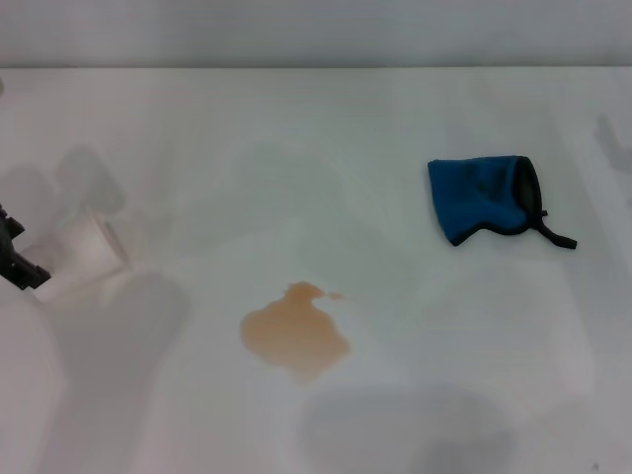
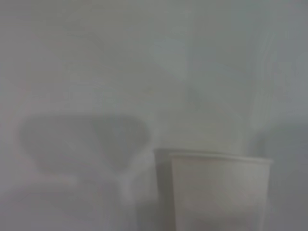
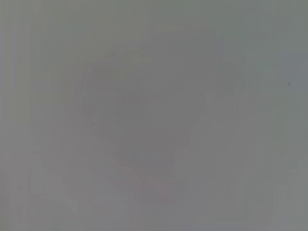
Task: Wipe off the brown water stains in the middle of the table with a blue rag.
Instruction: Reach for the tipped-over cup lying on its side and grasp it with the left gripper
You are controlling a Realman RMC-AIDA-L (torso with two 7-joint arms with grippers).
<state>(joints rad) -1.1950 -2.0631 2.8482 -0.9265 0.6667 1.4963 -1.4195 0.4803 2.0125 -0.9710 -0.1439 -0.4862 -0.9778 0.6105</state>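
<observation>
The brown water stains (image 1: 294, 334) spread as a tan blotch with a small droplet offshoot near the middle of the white table (image 1: 326, 128). The blue rag (image 1: 481, 198), crumpled, with black trim and a black loop strap, lies on the table to the right of and beyond the stains. My left gripper (image 1: 18, 259) shows at the far left edge, shut on a tilted white paper cup (image 1: 84, 259), far from both stains and rag. The left wrist view shows that cup (image 2: 219, 192) close up. My right gripper is out of view.
The table's far edge runs along the top of the head view against a grey wall. Soft shadows fall on the tabletop at the left and near the front. The right wrist view shows only plain grey surface.
</observation>
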